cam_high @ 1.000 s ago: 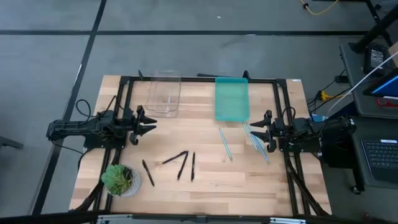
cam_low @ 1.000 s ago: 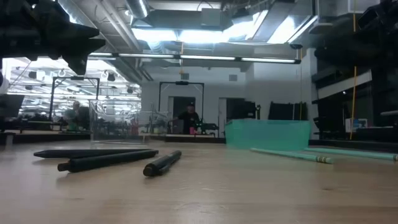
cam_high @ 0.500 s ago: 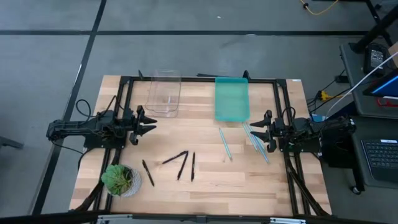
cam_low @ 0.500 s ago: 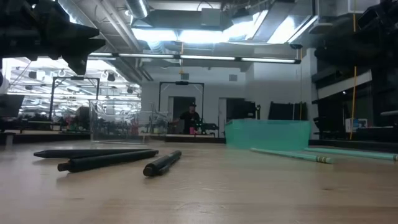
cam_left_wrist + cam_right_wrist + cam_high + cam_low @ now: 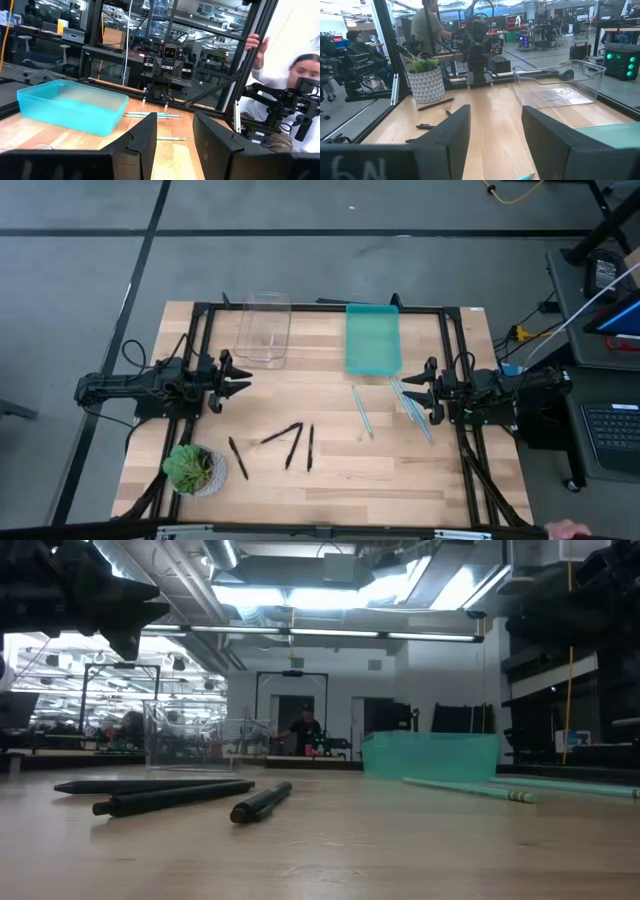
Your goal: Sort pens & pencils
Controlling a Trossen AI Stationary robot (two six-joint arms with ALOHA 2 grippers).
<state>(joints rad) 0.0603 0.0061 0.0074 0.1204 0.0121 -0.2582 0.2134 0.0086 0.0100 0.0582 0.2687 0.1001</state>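
Note:
Four black sticks (image 5: 290, 445) lie flat on the wooden table's near middle; three of them show in the low view (image 5: 170, 795). Several light blue sticks (image 5: 405, 405) lie flat right of the middle, below the teal bin; they also show in the low view (image 5: 480, 788). My left gripper (image 5: 243, 379) hovers open at the table's left, empty. My right gripper (image 5: 410, 392) hovers open at the table's right, beside the light blue sticks, empty. Its fingers show apart in the right wrist view (image 5: 492, 135).
A clear bin (image 5: 265, 330) and a teal bin (image 5: 372, 338) stand at the far edge. A small potted plant (image 5: 192, 470) stands at the near left corner. A black frame (image 5: 200, 320) borders the table. A person shows beyond the table in the left wrist view (image 5: 300, 85).

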